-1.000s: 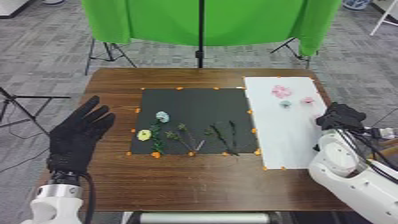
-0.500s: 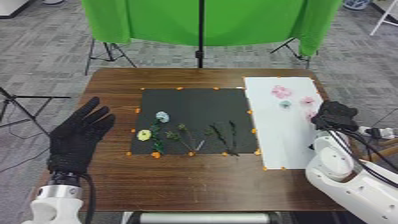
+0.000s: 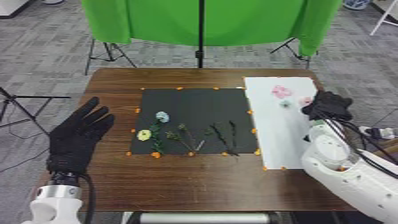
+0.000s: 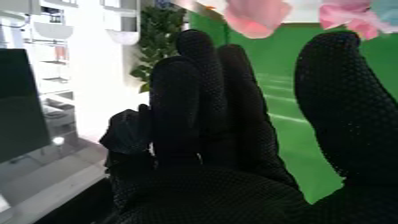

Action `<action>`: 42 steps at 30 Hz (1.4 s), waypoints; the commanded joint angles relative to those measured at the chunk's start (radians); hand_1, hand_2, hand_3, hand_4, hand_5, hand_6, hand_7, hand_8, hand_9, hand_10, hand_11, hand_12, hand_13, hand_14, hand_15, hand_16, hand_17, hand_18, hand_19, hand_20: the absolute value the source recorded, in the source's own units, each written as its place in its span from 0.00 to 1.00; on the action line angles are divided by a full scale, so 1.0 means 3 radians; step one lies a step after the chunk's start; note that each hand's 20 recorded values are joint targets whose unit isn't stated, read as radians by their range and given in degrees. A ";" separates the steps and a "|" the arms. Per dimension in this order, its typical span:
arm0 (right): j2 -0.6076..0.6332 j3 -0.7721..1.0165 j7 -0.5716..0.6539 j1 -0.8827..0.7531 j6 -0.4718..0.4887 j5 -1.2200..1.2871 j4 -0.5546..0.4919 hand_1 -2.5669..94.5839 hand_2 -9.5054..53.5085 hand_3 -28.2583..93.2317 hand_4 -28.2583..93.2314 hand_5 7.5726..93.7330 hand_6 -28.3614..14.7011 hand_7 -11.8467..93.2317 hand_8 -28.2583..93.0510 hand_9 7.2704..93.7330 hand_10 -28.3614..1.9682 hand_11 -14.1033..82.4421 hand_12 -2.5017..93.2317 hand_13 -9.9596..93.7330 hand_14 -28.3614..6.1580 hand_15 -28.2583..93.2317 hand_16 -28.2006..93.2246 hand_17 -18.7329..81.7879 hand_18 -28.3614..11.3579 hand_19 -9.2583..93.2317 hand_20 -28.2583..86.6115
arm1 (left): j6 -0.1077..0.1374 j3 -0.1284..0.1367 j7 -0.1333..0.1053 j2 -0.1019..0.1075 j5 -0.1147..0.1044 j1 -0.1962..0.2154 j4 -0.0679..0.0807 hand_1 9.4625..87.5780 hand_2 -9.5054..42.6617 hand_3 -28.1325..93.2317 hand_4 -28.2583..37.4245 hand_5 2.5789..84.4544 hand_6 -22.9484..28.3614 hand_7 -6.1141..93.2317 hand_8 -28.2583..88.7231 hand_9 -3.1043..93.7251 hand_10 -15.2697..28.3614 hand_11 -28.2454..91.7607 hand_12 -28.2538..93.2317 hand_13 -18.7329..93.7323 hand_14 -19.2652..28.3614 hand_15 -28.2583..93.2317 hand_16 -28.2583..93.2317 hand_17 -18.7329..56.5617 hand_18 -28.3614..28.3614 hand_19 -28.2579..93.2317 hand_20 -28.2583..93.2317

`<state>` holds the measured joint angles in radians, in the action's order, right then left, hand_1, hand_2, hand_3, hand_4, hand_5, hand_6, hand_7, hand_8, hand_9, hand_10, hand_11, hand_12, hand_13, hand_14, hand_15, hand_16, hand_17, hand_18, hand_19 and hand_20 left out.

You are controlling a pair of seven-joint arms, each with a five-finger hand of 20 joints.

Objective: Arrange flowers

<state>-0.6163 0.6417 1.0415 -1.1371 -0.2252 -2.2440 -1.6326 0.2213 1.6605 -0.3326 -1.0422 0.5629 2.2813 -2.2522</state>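
Left hand: black fabric glove, at the left side of the brown wooden table, fingers straight and a little spread, holding nothing.
Left end of mat: on the flat black mat lie a round yellow flower and, beside it, a slender green leafy stem with a pale blue rounded flower near its far end.
Middle of mat: thin green sprigs with small tufted heads, spread at a slant.
Right end of mat: dark, thin, wavy stems, without blossoms that I can make out.
White sheet: long, rectangular, taped down; near its far end lie a pink, broad-petalled flower and a small blue-green flower, just apart.
Right hand: black fabric glove, over the sheet's right edge beside the blossoms; fingers straight, thumb well apart from them, nothing clasped.
Step in hand: probably choosing and approaching a loose blossom; the arrangement looks only part made.
Next move: likely to lower the palm, bring thumb and fingers gently round one flower, and carry it to a bare stem. Thin petals could slip or crumple, so a light pinch seems wise.
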 commanded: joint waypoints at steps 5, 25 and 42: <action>-0.0188 0.0080 0.0062 0.0120 0.0500 0.0287 0.0175 0.41 0.00 0.88 0.00 0.61 0.63 0.26 0.13 0.65 0.47 0.51 0.18 0.60 0.41 0.92 0.32 0.38 0.12 0.99 0.79 | 0.0027 -0.0004 -0.0015 -0.0008 -0.0019 0.0043 -0.0005 0.21 0.29 0.89 0.11 0.47 0.67 0.20 0.16 0.42 0.84 0.46 0.32 0.41 1.00 0.67 0.16 0.15 0.97 0.72 0.32; -0.0187 -0.0170 -0.0262 0.0174 -0.0448 -0.0154 -0.0310 0.66 0.00 0.76 0.00 0.97 0.71 0.27 0.26 1.00 0.77 0.37 0.30 0.91 0.73 0.75 0.42 0.56 0.12 1.00 0.78 | 0.0049 0.0056 -0.0014 -0.0001 -0.0043 0.0068 -0.0001 0.21 0.29 0.90 0.11 0.47 0.67 0.20 0.16 0.42 0.84 0.46 0.32 0.41 1.00 0.67 0.16 0.15 0.97 0.72 0.32; -0.1622 -0.0915 -0.1592 0.0743 0.0090 -0.0075 -0.0149 0.60 0.00 0.80 0.00 0.94 0.73 0.27 0.26 1.00 0.74 0.36 0.38 0.79 0.62 0.87 0.41 0.47 0.18 1.00 0.79 | 0.0062 0.0113 -0.0035 0.0019 -0.0055 0.0101 -0.0014 0.21 0.29 0.90 0.11 0.47 0.67 0.20 0.16 0.42 0.83 0.46 0.32 0.41 1.00 0.67 0.16 0.15 0.97 0.72 0.32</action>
<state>-0.9031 0.3962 0.6143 -0.9199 -0.2551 -2.2440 -1.7351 0.2376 1.7027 -0.3557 -1.0405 0.5501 2.3294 -2.2618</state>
